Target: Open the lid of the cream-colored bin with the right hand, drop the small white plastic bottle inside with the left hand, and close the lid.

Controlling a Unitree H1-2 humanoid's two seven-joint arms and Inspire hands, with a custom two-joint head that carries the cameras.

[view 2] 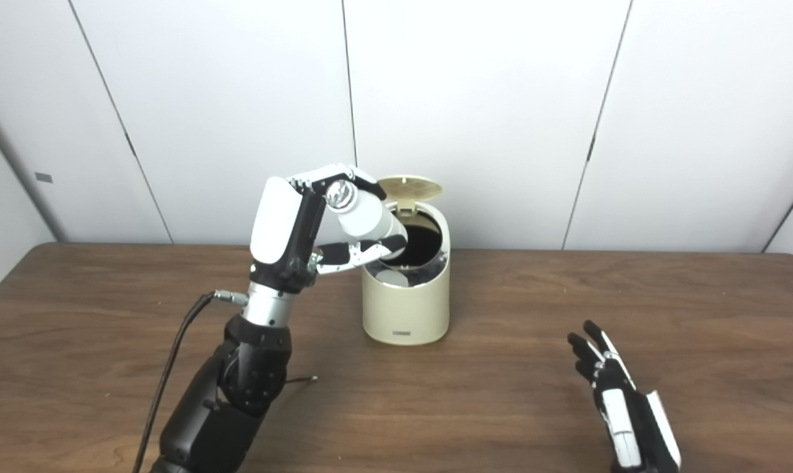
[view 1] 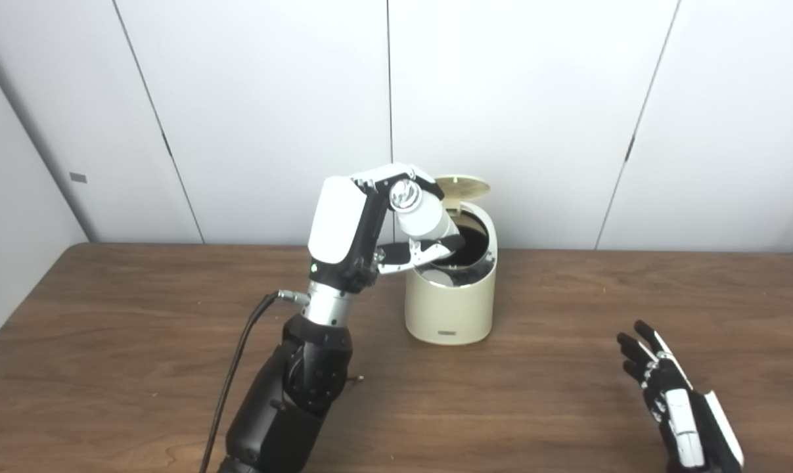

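Left eye view: the cream-colored bin (view 1: 450,289) is seen on the wooden table (view 1: 567,407) with its lid (view 1: 462,187) already swung up at the back, so the opening step is judged done. The small white plastic bottle (view 1: 422,213) is clamped in the fingers of the left hand (view 1: 376,223), tilted, its lower end over the dark mouth. Release and lid closing are judged still to be done. The right hand (view 1: 672,401) is held well apart near the table, fingers spread and empty.
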